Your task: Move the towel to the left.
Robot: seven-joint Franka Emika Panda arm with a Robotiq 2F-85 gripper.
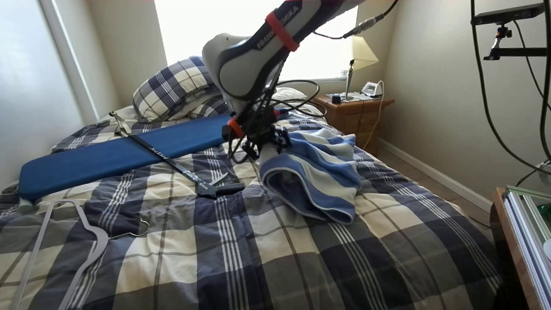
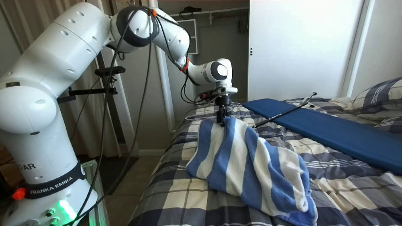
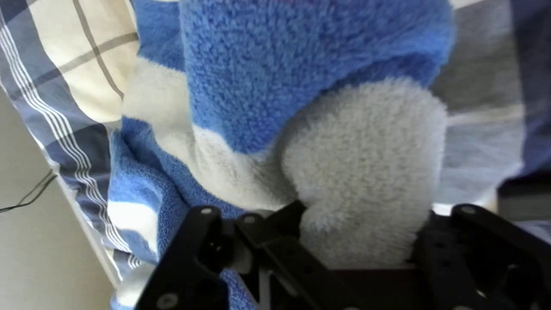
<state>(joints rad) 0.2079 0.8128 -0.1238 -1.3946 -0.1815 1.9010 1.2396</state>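
Observation:
The towel has blue and white stripes and lies bunched on the plaid bed. It shows in both exterior views [image 1: 320,176] [image 2: 248,169] and fills much of the wrist view [image 3: 258,73]. My gripper [image 1: 269,148] is at one end of the towel, low over the bed; it also shows in an exterior view [image 2: 221,121]. In the wrist view, the jaws [image 3: 366,232] are apart with a thick white fold of towel filling the space between them. The towel rises to the jaws in a tent shape, with a hollow under it. The fingertips are partly hidden by cloth.
A blue ironing board [image 1: 103,161] lies across the bed, with a black bar clamp [image 1: 159,153] over it. A grey hanger [image 1: 101,237] lies near the bed's front. Plaid pillows [image 1: 172,88] are at the head. A nightstand [image 1: 344,116] with a lamp stands beyond.

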